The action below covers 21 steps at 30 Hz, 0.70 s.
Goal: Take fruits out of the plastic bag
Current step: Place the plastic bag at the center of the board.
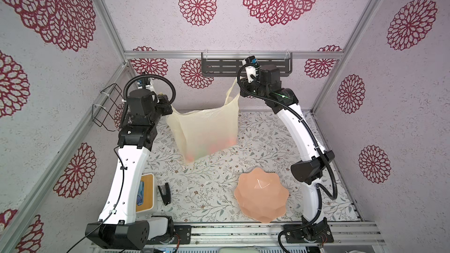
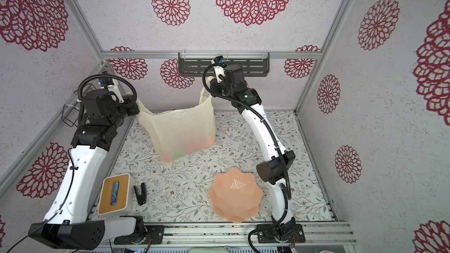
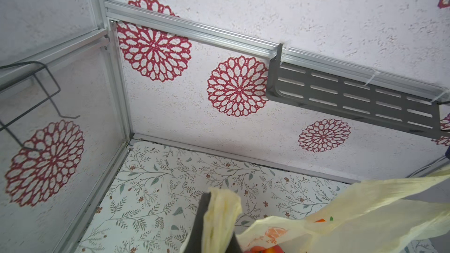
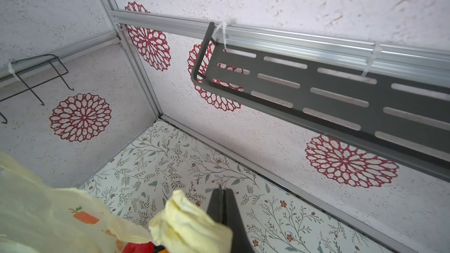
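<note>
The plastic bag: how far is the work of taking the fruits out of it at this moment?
Done: each handle is gripped, one in the left pincer, one in the right pincer, both shut, so the plastic bag hangs stretched between them. In hand: holding the bag up. Left: everything else; the fruits show as coloured blurs through the bag's bottom, and the pink bowl is empty.

Cream-yellow plastic bag [image 1: 207, 127] with orange prints [image 3: 274, 233], pink bowl [image 1: 261, 198], leaf-patterned table [image 1: 207, 191], red-rosette walls [image 1: 146, 8]
</note>
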Tool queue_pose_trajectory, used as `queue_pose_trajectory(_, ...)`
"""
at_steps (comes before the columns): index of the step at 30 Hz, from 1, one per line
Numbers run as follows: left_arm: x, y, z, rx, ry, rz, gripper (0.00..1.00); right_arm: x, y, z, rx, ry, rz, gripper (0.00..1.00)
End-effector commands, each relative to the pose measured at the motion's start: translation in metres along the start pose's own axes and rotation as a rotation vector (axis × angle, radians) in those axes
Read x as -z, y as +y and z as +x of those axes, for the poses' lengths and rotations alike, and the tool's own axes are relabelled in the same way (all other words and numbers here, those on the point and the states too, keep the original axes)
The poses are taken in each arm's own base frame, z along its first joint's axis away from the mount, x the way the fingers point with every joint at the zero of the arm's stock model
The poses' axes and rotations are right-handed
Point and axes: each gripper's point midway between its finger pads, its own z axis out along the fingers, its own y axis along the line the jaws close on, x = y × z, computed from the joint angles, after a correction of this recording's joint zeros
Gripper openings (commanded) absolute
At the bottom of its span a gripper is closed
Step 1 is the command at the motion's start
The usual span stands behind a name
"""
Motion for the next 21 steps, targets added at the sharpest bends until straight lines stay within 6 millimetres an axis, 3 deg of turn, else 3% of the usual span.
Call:
queue_pose_trajectory(1,0.019,0.0,-0.015,-0.013,-0.066,0.02,0.0,0.029,0.004,-0.026,-0.033,-0.072,-0.012,0.02)
queue_pose_trajectory(4,0.029,0.0,0.019,-0.03,-0.036,0.065,0.0,0.04,0.011,0.002,-0.047,-0.001,-0.042,0.02)
queue_pose_trajectory(6,0.04,-0.009,0.057,-0.031,0.025,0.155,0.0,0.049,0.015,0.044,-0.063,0.083,-0.062,0.03)
queue_pose_trajectory(10,0.074,-0.023,0.128,-0.002,0.119,0.318,0.0,0.081,0.016,0.106,-0.114,0.135,-0.062,0.09)
queue_pose_trajectory(14,0.121,-0.037,0.172,0.01,0.128,0.479,0.0,0.111,0.014,0.149,-0.098,0.175,-0.018,0.31)
queue_pose_trajectory(17,0.147,-0.051,0.192,0.008,0.074,0.614,0.0,0.131,0.017,0.154,-0.043,0.194,0.006,0.41)
queue_pose_trajectory(21,0.165,-0.061,0.207,-0.021,0.001,0.712,0.0,0.163,0.039,0.122,0.099,0.126,-0.013,0.54)
